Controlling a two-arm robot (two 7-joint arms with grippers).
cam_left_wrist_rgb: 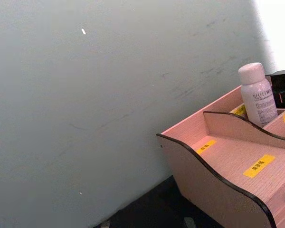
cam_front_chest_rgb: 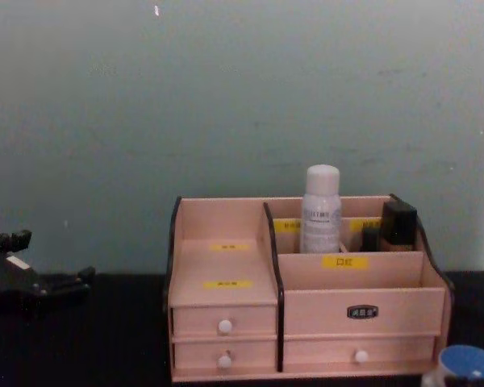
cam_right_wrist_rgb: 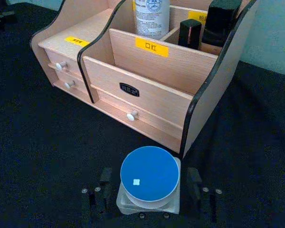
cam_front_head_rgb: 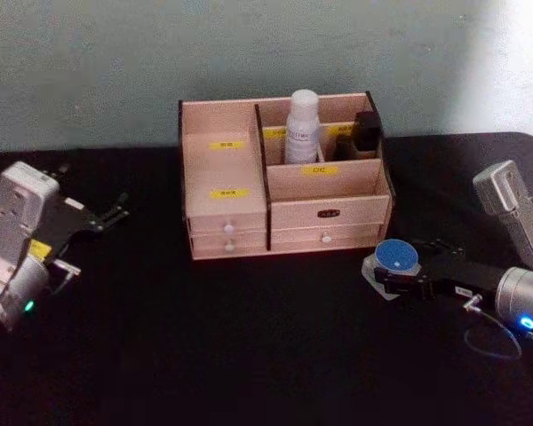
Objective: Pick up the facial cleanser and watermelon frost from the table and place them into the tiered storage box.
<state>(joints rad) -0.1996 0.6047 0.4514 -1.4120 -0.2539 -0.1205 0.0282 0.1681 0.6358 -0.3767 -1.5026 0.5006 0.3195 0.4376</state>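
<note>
Head view shows a light wooden tiered storage box (cam_front_head_rgb: 324, 213) with dark-edged side panels, yellow labels and white-knobbed drawers. It stands toward the back of a black cloth-covered counter (cam_front_head_rgb: 249, 346), in front of a pale grey-green wall (cam_front_head_rgb: 89, 62).

A white cylindrical bottle with a pale rounded cap (cam_front_head_rgb: 302, 124) stands upright in the box's rear middle compartment, behind the front tray with the yellow label. Two dark blocky containers (cam_front_head_rgb: 367, 133) stand in the rear right compartment, just beside the bottle's section.

A small round jar with a blue lid and a translucent squarish base (cam_front_head_rgb: 396, 258) sits on the counter. It is near the box's right front corner but apart from it.

The right tool (cam_right_wrist_rgb: 149, 179) is low at the counter with the jar inside its grasp. Right wrist view shows the black fingers (cam_right_wrist_rgb: 104, 176) spread, one on each side of the jar's base with a thin gap on both sides. The jar rests flat on the cloth, lid upward.

The left tool (cam_front_head_rgb: 115, 211) hangs over the counter well to the left of the box, pointing toward it, with nothing in it. It is spread open, though it shows as a dark shape against the dark cloth. Left wrist view looks past the box's curved left side panel to the bottle and the wall.
</note>
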